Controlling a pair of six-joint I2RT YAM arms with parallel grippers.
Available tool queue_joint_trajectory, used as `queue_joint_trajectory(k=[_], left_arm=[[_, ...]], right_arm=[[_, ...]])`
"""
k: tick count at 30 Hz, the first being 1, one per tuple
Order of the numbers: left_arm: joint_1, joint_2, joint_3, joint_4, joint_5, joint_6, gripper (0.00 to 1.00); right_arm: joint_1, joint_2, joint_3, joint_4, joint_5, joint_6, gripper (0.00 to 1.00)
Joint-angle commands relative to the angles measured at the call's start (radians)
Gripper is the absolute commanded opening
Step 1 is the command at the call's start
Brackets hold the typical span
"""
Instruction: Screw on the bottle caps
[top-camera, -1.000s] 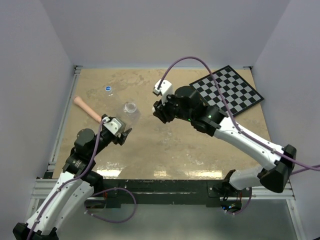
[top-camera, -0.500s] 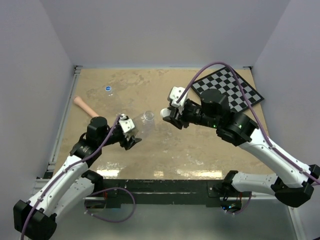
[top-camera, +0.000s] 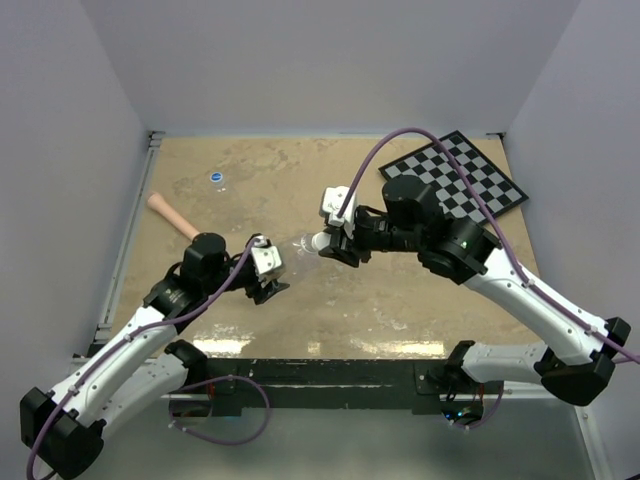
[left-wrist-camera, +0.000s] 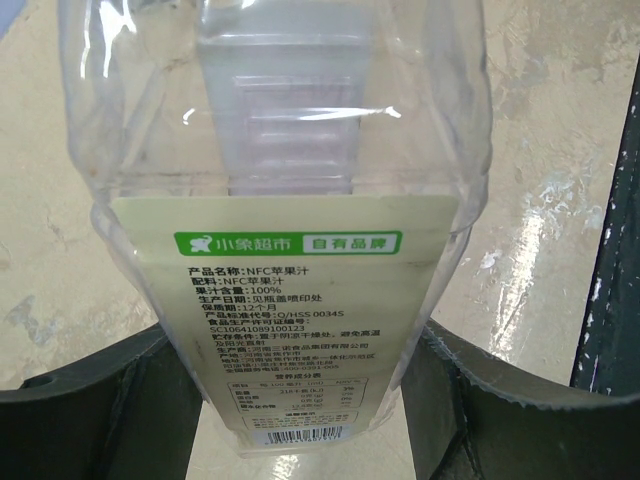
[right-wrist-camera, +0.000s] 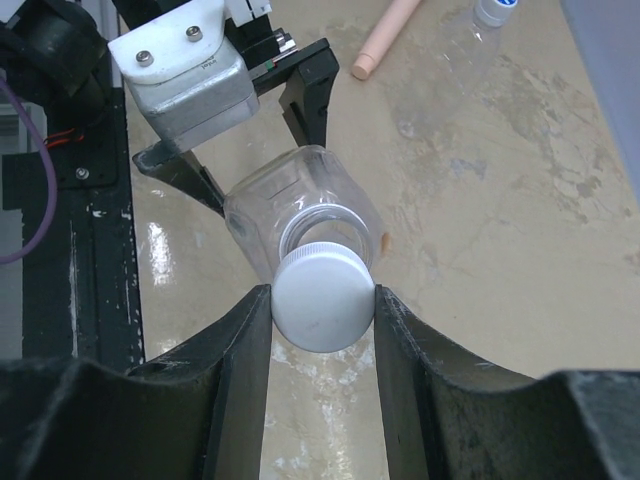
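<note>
The left claw (top-camera: 272, 268) grips the big bottle (right-wrist-camera: 262, 205) low on its body, one finger on each side, pressed against the edges of its label (left-wrist-camera: 300, 320). The bottle is lifted off the table (top-camera: 400, 310) and tipped over, its open mouth aimed across at the right arm. The label is pale with a green band and rows of small print. The neck and its threads show bare in the right wrist view.

The right claw (top-camera: 330, 245) pinches the white cap (right-wrist-camera: 322, 300) by its rim, a finger on either side and the flat top facing the wrist camera. The cap sits right at the bottle's mouth, a little off centre, so part of the threaded ring shows beyond its edge. It is not yet down over the threads, and I cannot tell if it touches the rim.

Both claws meet above the middle of the table, slightly left of centre.

The small bottle (right-wrist-camera: 468, 50) is at the far left of the table, well apart from the arms, with the blue cap (top-camera: 217, 178) on top of it. Whether that cap is screwed tight cannot be told. The pink stick (top-camera: 175, 218) lies on the table near the left edge, between the small bottle and the left arm. The checkerboard (top-camera: 455, 185) lies flat in the far right corner, partly behind the right arm
</note>
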Motion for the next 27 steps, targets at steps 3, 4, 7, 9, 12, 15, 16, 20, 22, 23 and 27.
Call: queue_joint_trajectory(k=[3,4,7,9,12,15,16,20,22,23,27], left_arm=[[-0.01,-0.023,-0.004,0.037,0.014,0.033,0.0],[-0.013,-0.021,-0.006,0.037,0.017,0.036,0.0],[-0.018,-0.028,-0.01,0.039,0.018,0.038,0.0],[-0.02,-0.031,-0.01,0.039,0.018,0.039,0.0],[-0.021,-0.031,-0.01,0.039,0.018,0.042,0.0],[-0.021,-0.031,-0.01,0.039,0.015,0.042,0.0],[-0.023,-0.029,-0.01,0.039,0.017,0.042,0.0],[-0.026,-0.028,-0.009,0.036,0.024,0.045,0.0],[-0.026,-0.031,-0.01,0.036,0.026,0.05,0.0],[-0.029,-0.032,-0.012,0.034,0.026,0.054,0.0],[-0.033,-0.043,-0.014,0.034,0.026,0.065,0.0]], right_arm=[[0.001,0.013,0.052,-0.007,-0.058,-0.031,0.13],[0.001,0.016,0.055,-0.009,-0.056,-0.031,0.13],[0.003,0.02,0.061,-0.009,-0.064,-0.03,0.13],[0.003,0.023,0.064,-0.01,-0.075,-0.031,0.13],[0.003,0.029,0.065,-0.016,-0.076,-0.034,0.13],[0.003,0.03,0.067,-0.02,-0.081,-0.037,0.12],[0.003,0.028,0.065,-0.016,-0.082,-0.036,0.12],[0.005,0.017,0.065,-0.01,-0.093,-0.039,0.12],[0.003,0.019,0.065,-0.009,-0.093,-0.037,0.12],[0.003,0.019,0.064,-0.01,-0.087,-0.037,0.12],[0.005,0.022,0.061,-0.013,-0.079,-0.036,0.12]])
